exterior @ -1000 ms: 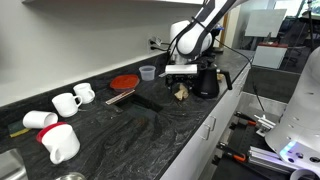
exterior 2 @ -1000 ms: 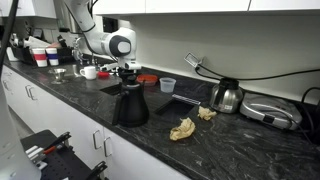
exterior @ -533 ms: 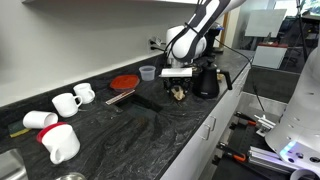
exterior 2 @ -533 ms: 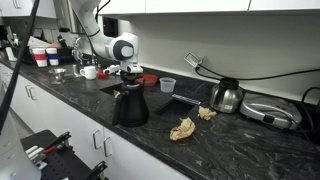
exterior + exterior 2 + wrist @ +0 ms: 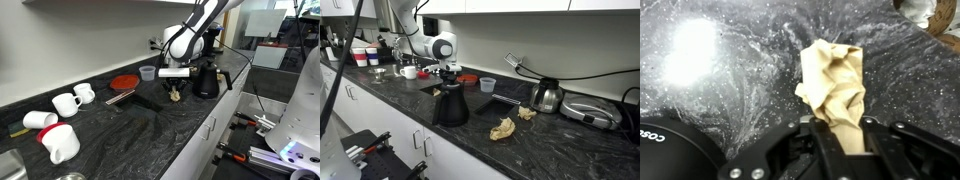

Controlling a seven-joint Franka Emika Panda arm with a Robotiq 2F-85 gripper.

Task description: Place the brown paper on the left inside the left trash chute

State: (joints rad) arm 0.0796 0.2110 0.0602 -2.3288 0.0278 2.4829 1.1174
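The gripper (image 5: 175,87), clamped on the paper (image 5: 176,95), has shifted away from the counter's front edge and the jug (image 5: 206,80) (only slightly).

My gripper (image 5: 840,135) covers the lower end of the brown paper (image 5: 832,80). In an exterior view the black jug (image 5: 450,105) at the desk's front edge partly screens that paper. The wrist view's top edge crops another paper wad (image 5: 923,10).
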